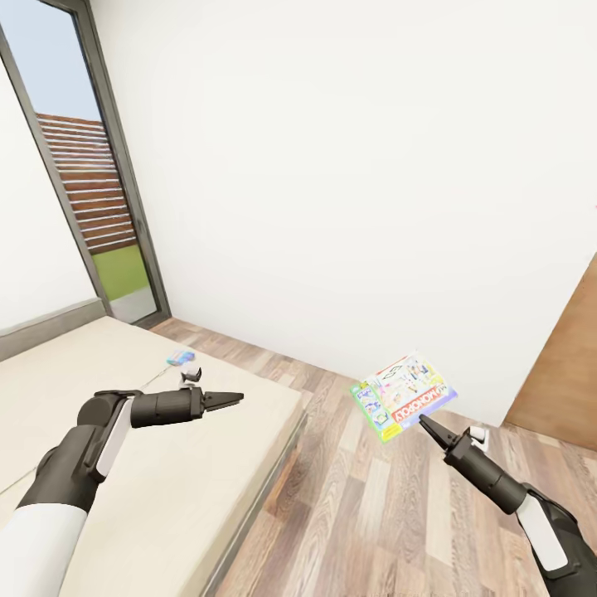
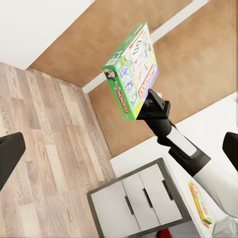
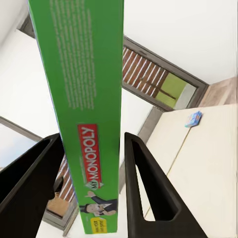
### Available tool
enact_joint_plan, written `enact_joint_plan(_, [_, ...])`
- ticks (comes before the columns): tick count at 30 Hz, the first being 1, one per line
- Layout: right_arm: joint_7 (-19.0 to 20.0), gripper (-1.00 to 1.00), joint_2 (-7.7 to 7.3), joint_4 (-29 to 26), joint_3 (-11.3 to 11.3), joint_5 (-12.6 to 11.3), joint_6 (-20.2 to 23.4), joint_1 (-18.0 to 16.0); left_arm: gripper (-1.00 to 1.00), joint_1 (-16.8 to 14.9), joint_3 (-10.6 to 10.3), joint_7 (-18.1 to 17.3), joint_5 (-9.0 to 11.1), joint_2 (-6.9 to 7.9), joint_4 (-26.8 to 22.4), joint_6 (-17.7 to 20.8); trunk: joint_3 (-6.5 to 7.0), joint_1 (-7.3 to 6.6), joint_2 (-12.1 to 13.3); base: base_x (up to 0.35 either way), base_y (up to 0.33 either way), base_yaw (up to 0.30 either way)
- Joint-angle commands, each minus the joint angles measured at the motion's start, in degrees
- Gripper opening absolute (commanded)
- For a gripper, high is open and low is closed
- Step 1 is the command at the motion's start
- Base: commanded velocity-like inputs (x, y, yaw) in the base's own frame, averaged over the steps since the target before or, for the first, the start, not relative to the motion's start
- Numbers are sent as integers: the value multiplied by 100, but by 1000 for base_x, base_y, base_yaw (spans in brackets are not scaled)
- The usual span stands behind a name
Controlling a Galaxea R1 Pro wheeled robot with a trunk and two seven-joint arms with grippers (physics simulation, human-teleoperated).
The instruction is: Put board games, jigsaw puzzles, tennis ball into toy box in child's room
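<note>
**Monopoly box up in the air, pinched by the right gripper**

So the right gripper has the Monopoly box clamped by one edge, held out over the wood-plank floor with the white wall behind it. In the head view the box sits right at the fingertips, tilted, printed face toward the camera with the red banner along its lower side. From the right wrist view you're looking straight down the thin green side of the box: it runs between the two dark fingers, one finger on each flat face, so the jaws are closed on it and the box sticks out well past the tips. The left wrist view catches the same thing from the other side, box standing on the end of the right arm above the floor, with a grey unit with white drawers further off.

The left gripper hangs over the cream bed with nothing in it, fingers spread wide in the left wrist view. A small light-blue box lies flat on the mattress beyond it, near the far edge, well apart from either gripper. The glass door is off at the bed's far corner.
</note>
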Motion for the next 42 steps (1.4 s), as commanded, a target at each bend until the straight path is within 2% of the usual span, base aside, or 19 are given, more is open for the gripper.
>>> enact_joint_plan(1, [5,-100,0,10,-4,-39,51,-8,100,-3,1,-8,12,2,-3,44,-10,4,-13,0,0,-278])
enact_joint_plan(30, [2,-100,-8,128,-21,-39,51,-11,100,-3,-1,-8,12,-15,-3,35,64,4,-13,0,0,-278])
enact_joint_plan(42, [2,-100,-8,168,-131,-39,51,-11,100,-3,-1,-8,12,-15,-3,35,98,4,-13,0,0,-279])
